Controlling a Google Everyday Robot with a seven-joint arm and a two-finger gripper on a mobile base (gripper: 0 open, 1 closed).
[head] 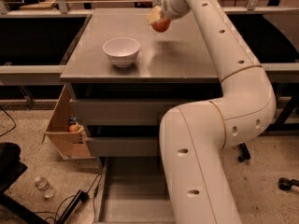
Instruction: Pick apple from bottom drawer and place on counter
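The red apple point(161, 25) is held in my gripper point(158, 19) a little above the far middle of the grey counter point(177, 55). The gripper is shut on the apple, its pale fingers wrapping the top and left side of the fruit. The long white arm reaches up from the lower right across the counter's right part. The bottom drawer point(133, 190) stands pulled out at the floor, its flat grey floor bare where it shows; the arm hides its right side.
A white bowl point(121, 51) stands on the counter's left half. A cardboard box point(65, 125) with small items stands on the floor at the cabinet's left side. A plastic bottle point(44, 186) and cables lie on the floor at left.
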